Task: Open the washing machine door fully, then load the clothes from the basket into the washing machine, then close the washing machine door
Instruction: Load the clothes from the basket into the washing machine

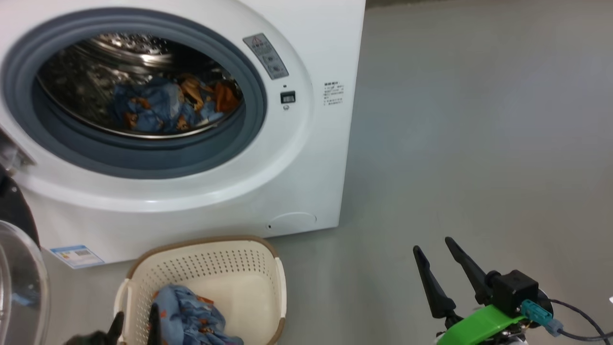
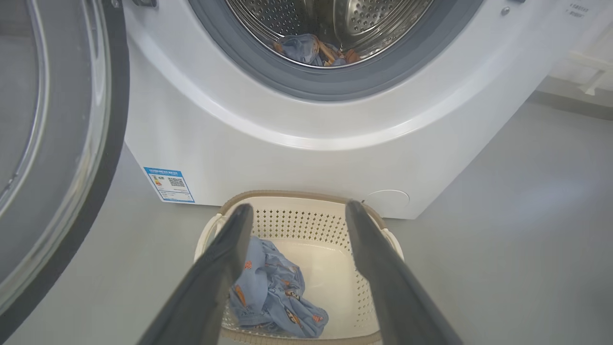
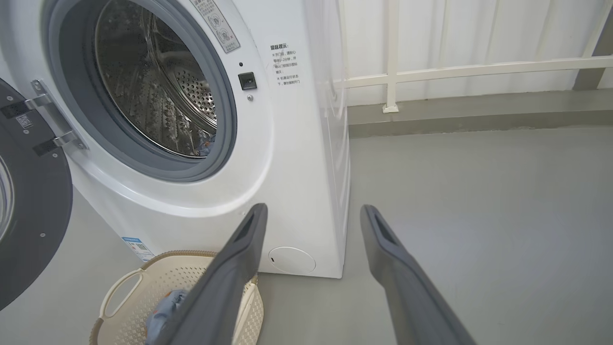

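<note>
So the washing machine [image 1: 306, 158] sits at the far left of the scene and its door [image 2: 72, 158] is swung wide open to the left on a metal hinge [image 3: 52, 120]. The black ring and the clear glass bowl of the door face out toward the near side. Part of the clothes [image 1: 163, 108], blue with orange bits, lies at the bottom of the steel drum [image 2: 373, 19], behind the grey gasket [image 1: 143, 158]. The basket [image 1: 239, 268] stands on the grey floor [image 1: 479, 143] right in front of the machine, just near its base and close to the little blue label [image 2: 168, 184]. There's a crumpled blue bundle [image 1: 191, 318] in the basket's near left corner, and the rest of the basket's bottom is bare.

The left gripper [image 1: 135, 326] hangs over the basket's near left side with its fingers spread wide and nothing between them. One finger is right beside the bundle (can't tell if it's actually touching). The right gripper [image 1: 433, 245] is off to the right of the basket, over bare floor. It's also wide open and holding nothing. Far right there's a white railing [image 3: 455, 72].
</note>
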`<state>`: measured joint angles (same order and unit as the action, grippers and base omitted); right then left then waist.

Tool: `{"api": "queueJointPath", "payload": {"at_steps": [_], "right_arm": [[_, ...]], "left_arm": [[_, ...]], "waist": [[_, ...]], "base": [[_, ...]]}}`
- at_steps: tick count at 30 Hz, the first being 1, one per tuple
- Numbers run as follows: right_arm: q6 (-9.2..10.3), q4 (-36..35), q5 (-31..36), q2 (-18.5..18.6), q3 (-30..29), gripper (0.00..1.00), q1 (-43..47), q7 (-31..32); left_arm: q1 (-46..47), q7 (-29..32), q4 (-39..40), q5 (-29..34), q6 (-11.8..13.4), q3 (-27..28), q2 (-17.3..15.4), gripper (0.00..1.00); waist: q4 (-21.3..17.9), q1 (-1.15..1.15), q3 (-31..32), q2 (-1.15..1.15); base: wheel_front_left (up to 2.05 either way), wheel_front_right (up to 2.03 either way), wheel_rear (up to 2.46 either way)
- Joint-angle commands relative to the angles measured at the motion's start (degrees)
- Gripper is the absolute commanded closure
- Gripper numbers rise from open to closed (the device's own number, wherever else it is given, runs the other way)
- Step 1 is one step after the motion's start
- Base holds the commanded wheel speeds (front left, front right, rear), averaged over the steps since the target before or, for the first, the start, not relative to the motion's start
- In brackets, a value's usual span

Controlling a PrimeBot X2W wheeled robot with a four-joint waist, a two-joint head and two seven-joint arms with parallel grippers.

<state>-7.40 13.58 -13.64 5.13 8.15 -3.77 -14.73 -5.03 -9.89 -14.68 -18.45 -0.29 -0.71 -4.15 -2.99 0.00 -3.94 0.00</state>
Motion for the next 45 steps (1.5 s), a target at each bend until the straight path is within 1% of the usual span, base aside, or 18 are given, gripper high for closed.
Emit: {"api": "queueJointPath", "payload": {"at_steps": [1, 3, 12, 14, 20, 24, 25, 27, 28, 29, 34, 39, 45], "right_arm": [[-0.09, -1.6, 0.6, -0.4, 1.0, 0.00, -2.6, -0.3], [-0.09, -1.9, 1.0, -0.9, 1.1, 0.00, -3.5, -0.3], [-0.09, -3.3, 2.1, -2.2, 1.7, 0.00, -8.6, -0.3], [-0.09, -3.8, 0.9, -2.2, 2.4, 0.00, -9.6, -0.3], [-0.09, -4.9, -1.3, -2.2, 4.8, 0.00, -13.2, -0.3], [-0.09, -5.6, -1.9, -2.2, 5.7, 0.00, -15.3, -0.3], [-0.09, -5.8, -2.0, -2.2, 6.0, 0.00, -16.1, -0.3], [-0.09, -6.0, -2.0, -2.2, 6.2, 0.00, -16.7, -0.3], [-0.09, -6.0, -2.0, -2.2, 6.2, 0.00, -16.7, -0.3], [-0.09, -6.1, -1.9, -2.2, 6.3, 0.00, -17.0, -0.3], [-0.09, -6.5, -1.9, -2.2, 6.8, 0.00, -17.7, -0.3], [-0.09, -7.0, -2.1, -2.2, 7.5, 0.00, -18.5, -0.3], [-0.09, -7.5, -2.5, -2.2, 8.4, 0.00, -19.0, -0.3]], "left_arm": [[4.0, 0.9, 0.2, -0.8, -0.6, 1.5, -0.7, 0.00], [5.8, 2.4, -1.3, -2.0, -1.1, 1.6, -0.8, 0.00], [15.1, 5.9, -7.8, -3.6, -2.6, 2.3, -4.2, 0.00], [17.2, 7.0, -9.5, -4.2, -3.0, 2.3, -4.7, 0.00], [23.4, 11.3, -16.4, -5.6, -3.3, 2.6, -6.4, 0.00], [28.1, 13.6, -22.0, -6.3, -2.5, 3.2, -7.7, 0.00], [30.3, 14.3, -24.8, -6.2, -1.9, 3.3, -8.4, 0.00], [32.5, 14.7, -27.5, -5.9, -1.8, 3.1, -9.1, 0.00], [32.5, 14.7, -27.5, -5.9, -1.8, 3.1, -9.1, 0.00], [34.5, 15.3, -30.3, -6.3, -1.9, 3.2, -9.5, 0.00], [39.1, 16.5, -36.7, -6.8, -1.6, 3.5, -10.9, 0.00], [43.0, 18.0, -42.6, -6.8, 0.0, 3.8, -13.0, 0.00], [46.8, 18.0, -48.1, -6.1, 1.6, 3.4, -15.1, 0.00]], "waist": [[-1.2, 0.00, -3.6, 0.00], [-1.9, 0.00, -5.8, 0.00], [-5.0, 0.00, -16.4, 0.00], [-5.5, 0.00, -18.4, 0.00], [-7.1, 0.00, -24.3, 0.00], [-8.1, 0.00, -27.9, 0.00], [-8.6, 0.00, -29.4, 0.00], [-9.0, 0.00, -30.8, 0.00], [-9.0, 0.00, -30.8, 0.00], [-9.4, 0.00, -32.0, 0.00], [-10.3, 0.00, -34.2, 0.00], [-11.3, 0.00, -36.8, 0.00], [-12.3, 0.00, -39.0, 0.00]], "base": [[0.00, 0.00, 0.00], [0.00, 0.00, 0.00], [0.00, 0.00, 0.00], [0.00, 0.00, 0.00], [0.00, 0.00, 0.00], [0.00, 0.00, 0.00], [0.00, 0.00, 0.00], [0.00, 0.00, 0.00], [0.00, 0.00, 0.00], [0.00, 0.00, 0.00], [0.00, 0.00, 0.00], [0.00, 0.00, 0.00], [0.00, 0.00, 0.00]]}}
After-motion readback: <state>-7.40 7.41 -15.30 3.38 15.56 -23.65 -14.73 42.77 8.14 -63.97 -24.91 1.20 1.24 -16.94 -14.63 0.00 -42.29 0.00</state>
